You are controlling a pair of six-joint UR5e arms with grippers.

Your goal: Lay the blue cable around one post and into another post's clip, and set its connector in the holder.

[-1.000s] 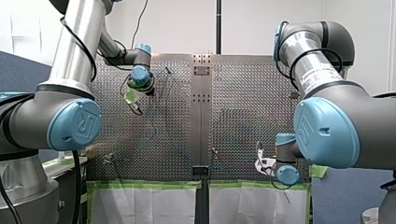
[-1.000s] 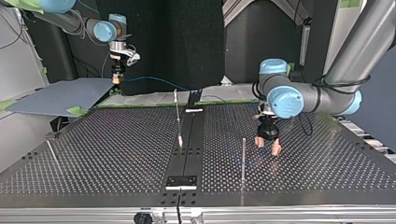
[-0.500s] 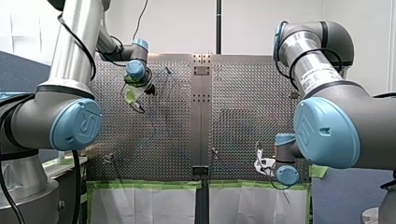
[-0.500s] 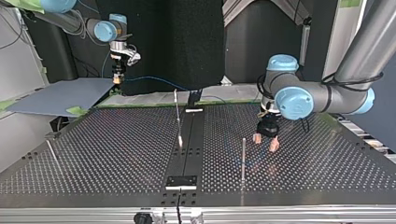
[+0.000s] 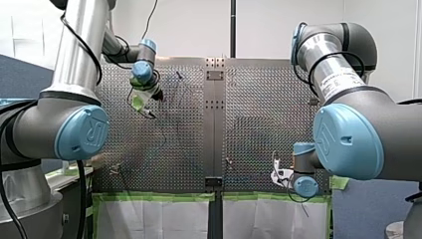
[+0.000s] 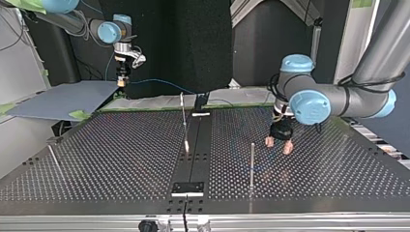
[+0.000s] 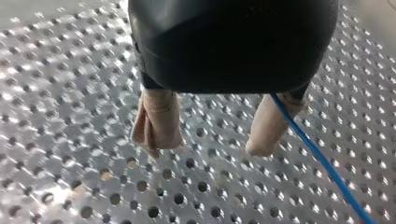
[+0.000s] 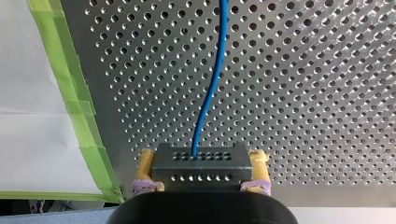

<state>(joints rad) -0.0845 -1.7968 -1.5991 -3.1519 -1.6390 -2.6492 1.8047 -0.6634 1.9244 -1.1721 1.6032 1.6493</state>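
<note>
Right claw (image 8: 202,164) clamping connector (image 8: 202,175), blue cable (image 8: 212,79) ahead

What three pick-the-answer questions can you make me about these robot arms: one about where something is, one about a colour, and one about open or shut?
1. Where is the connector?
A. in the holder on the table
B. between my right gripper's fingers
C. lying on the green tape

2. What colour is the cable?
A. red
B. yellow
C. blue

3. How are my left gripper's fingers?
A. open
B. shut on the cable
C. shut on a post

Answers:
1 B: the right wrist view shows the yellow pads pressed on both sides of the block.
2 C: a blue line runs out of the connector.
3 A: the left wrist view shows a wide gap between the beige pads, with the cable passing beside one.
</note>
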